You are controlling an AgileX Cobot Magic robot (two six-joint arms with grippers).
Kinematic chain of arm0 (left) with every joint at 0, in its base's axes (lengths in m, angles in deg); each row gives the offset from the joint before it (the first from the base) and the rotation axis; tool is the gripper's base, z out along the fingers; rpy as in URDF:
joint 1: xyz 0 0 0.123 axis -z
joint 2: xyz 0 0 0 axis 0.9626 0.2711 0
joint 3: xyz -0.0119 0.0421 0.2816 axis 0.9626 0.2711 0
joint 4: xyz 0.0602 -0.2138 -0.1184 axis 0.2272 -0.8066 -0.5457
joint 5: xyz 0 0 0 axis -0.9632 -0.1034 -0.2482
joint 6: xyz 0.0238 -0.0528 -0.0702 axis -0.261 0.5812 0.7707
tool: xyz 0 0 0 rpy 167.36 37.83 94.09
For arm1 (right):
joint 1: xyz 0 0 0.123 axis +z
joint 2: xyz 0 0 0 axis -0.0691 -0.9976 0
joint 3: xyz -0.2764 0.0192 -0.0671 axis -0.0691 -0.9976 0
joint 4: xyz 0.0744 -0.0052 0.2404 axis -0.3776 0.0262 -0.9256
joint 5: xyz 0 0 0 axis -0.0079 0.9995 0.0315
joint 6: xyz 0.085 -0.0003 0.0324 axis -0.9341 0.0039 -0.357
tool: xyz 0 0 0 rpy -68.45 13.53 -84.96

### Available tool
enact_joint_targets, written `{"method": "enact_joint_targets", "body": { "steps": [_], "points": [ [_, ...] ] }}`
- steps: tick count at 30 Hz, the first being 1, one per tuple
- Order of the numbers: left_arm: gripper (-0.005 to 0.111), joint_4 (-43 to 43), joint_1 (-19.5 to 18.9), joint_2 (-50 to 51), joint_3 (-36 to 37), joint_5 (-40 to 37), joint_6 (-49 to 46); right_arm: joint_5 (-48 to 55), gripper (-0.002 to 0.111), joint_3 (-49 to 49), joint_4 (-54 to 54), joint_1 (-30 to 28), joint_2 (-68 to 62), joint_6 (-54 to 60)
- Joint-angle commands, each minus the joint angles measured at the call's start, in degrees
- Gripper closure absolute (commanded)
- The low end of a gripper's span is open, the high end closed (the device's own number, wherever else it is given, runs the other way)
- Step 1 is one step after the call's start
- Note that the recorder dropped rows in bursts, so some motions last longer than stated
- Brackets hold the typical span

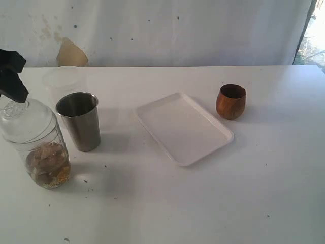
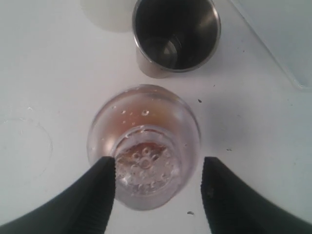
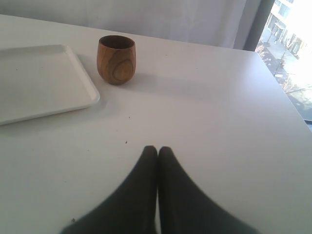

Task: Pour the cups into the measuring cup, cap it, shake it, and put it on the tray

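Note:
The clear measuring cup (image 1: 39, 145) stands upright at the table's left with a clear cap on top and brown contents at the bottom. My left gripper (image 1: 15, 86) hangs over it, open, its fingers on either side of the cap (image 2: 146, 165), the right one apart from it. The steel tumbler (image 1: 78, 121) stands right beside it and looks empty (image 2: 175, 34). The white tray (image 1: 183, 127) lies in the middle. The wooden cup (image 1: 231, 101) stands to the tray's right. My right gripper (image 3: 157, 151) is shut and empty over bare table, short of the wooden cup (image 3: 116, 58).
A frosted white tub (image 1: 62, 79) sits behind the tumbler, near the back wall. The tray's corner (image 2: 287, 44) lies past the tumbler. The table's right edge (image 3: 287, 97) runs beside a bright window. Small dark specks dot the tabletop.

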Motion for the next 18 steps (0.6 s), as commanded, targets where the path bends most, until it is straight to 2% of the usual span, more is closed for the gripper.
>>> {"method": "enact_joint_targets", "body": {
  "steps": [1,3,8,18],
  "points": [
    [0.059,-0.7,0.2,-0.1,-1.9,-1.7,0.3,-0.1,0.108,-0.4,0.5,-0.4,0.3,-0.2],
    [0.068,-0.3,0.2,-0.1,-2.2,-2.4,0.6,-0.1,0.108,-0.4,0.5,-0.4,0.3,-0.2],
    [0.105,-0.2,0.2,-0.1,-2.2,-3.7,0.5,-0.1,0.108,-0.4,0.5,-0.4,0.3,-0.2],
    [0.107,1.1,0.2,-1.5,-2.2,-2.5,0.0,-0.1,0.108,-0.4,0.5,-0.4,0.3,-0.3]
  ]
}}
